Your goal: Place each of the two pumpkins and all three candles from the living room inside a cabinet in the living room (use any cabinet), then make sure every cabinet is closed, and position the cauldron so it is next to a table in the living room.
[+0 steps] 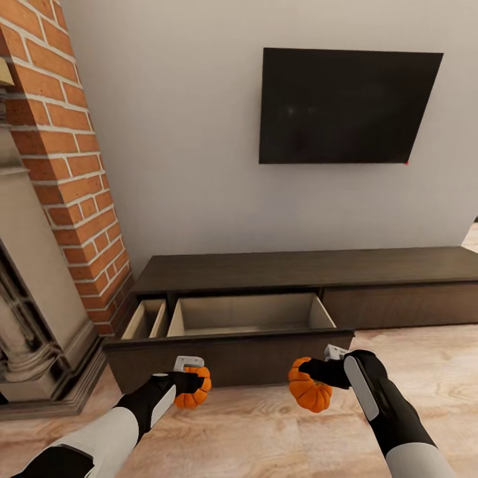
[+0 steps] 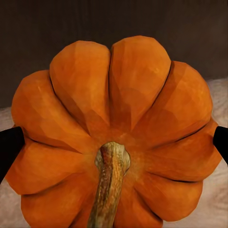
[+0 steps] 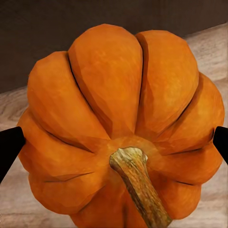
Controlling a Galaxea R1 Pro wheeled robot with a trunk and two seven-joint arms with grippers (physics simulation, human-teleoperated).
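Each of my grippers holds a ribbed orange pumpkin. The left gripper (image 1: 191, 384) is shut on one pumpkin (image 1: 195, 396), whose stem end (image 2: 112, 161) faces the left wrist camera, black fingertips (image 2: 9, 147) on either side. The right gripper (image 1: 312, 372) is shut on the other pumpkin (image 1: 309, 392), seen stem-on (image 3: 128, 123) in the right wrist view. Both hang just in front of the long dark-brown cabinet (image 1: 318, 269), whose left drawer (image 1: 226, 348) is pulled out, pale inside, with nothing visible in it. Candles and cauldron are out of view.
A brick fireplace column (image 1: 70, 166) with a stone surround (image 1: 40, 332) stands at the left, close to the open drawer. A black TV (image 1: 345, 106) hangs on the white wall above the cabinet. Light wood floor (image 1: 431, 372) lies to the right.
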